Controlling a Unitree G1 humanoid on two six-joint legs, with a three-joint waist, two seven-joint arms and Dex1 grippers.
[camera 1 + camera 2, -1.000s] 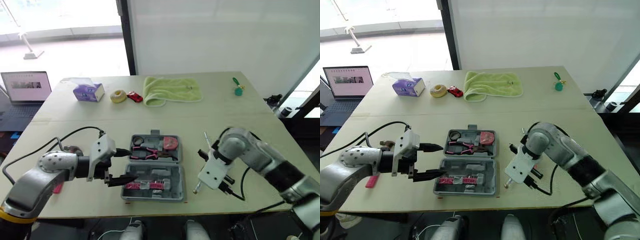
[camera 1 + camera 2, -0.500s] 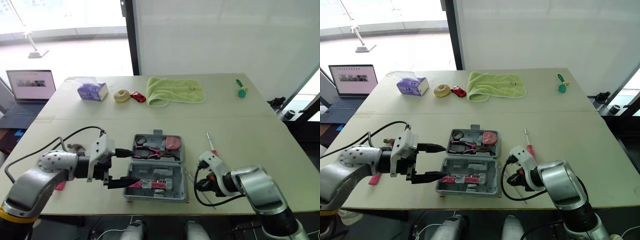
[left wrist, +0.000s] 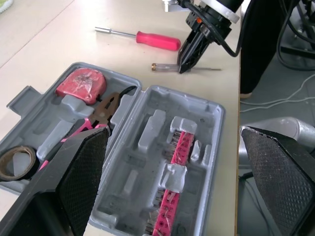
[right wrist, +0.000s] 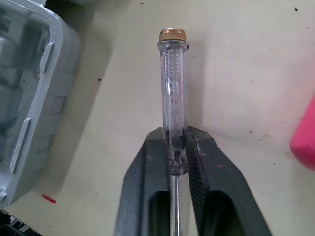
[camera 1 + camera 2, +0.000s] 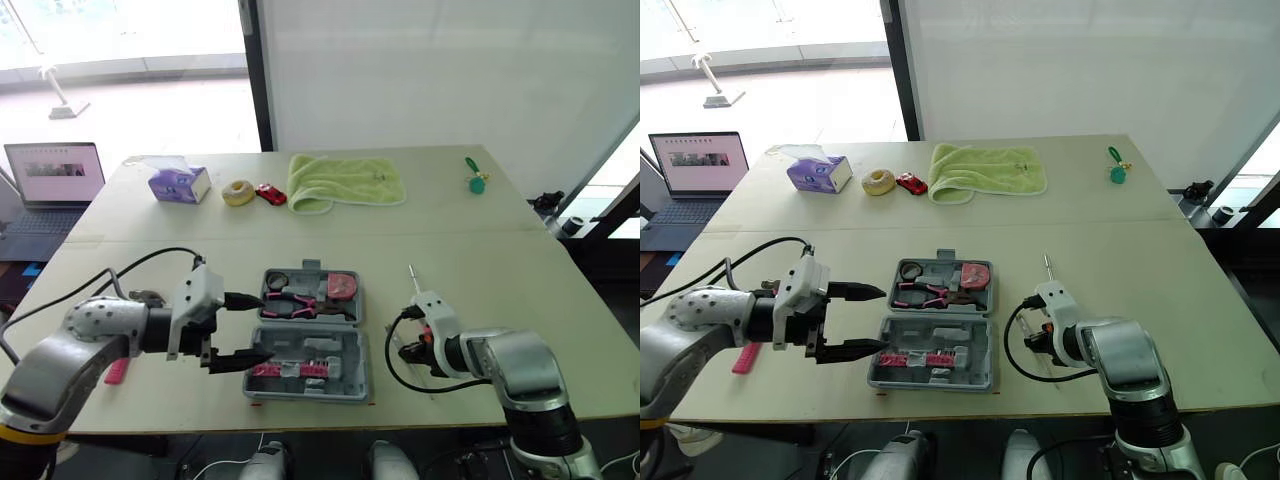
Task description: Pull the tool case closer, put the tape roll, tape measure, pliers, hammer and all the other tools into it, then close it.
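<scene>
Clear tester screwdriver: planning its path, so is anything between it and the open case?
Nothing visible does. The right tool is shut on the clear tester screwdriver; bare table separates it from the tool case. The red screwdriver lies on its far side.

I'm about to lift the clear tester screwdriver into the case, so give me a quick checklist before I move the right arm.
1. Right gripper shut on the tester screwdriver: ok, clamped at the base of the clear handle.
2. Tool case open: ok.
3. Free recess in its near half: ok, several are empty; which one fits the tester, cannot tell.
4. Left gripper out of the way: ok, it is open at the case's left edge.
5. Pink screwdriver apart from the tester: ok.
</scene>
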